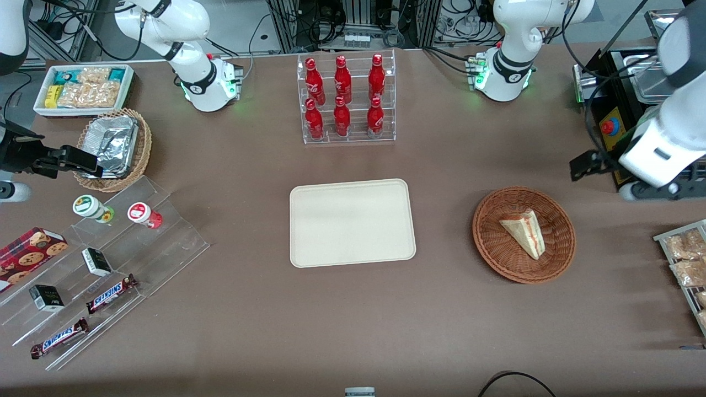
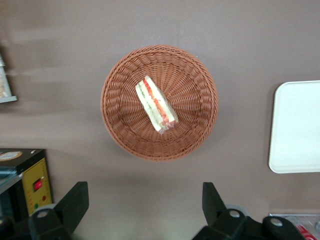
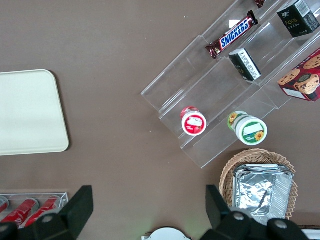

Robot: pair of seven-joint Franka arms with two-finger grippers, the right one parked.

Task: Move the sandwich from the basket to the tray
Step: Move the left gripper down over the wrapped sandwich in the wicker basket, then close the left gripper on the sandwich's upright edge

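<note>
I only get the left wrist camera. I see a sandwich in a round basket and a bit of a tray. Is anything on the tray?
Observer: No. The front view shows the whole tray, and nothing lies on it.
Operator: Is the tool right over the basket?
Observer: No. The tool, open, hangs farther from the front camera than the basket, clear of the sandwich.
Operator: What else is near the tray?
Observer: A clear rack of six red bottles stands farther from the front camera than the tray.
</note>
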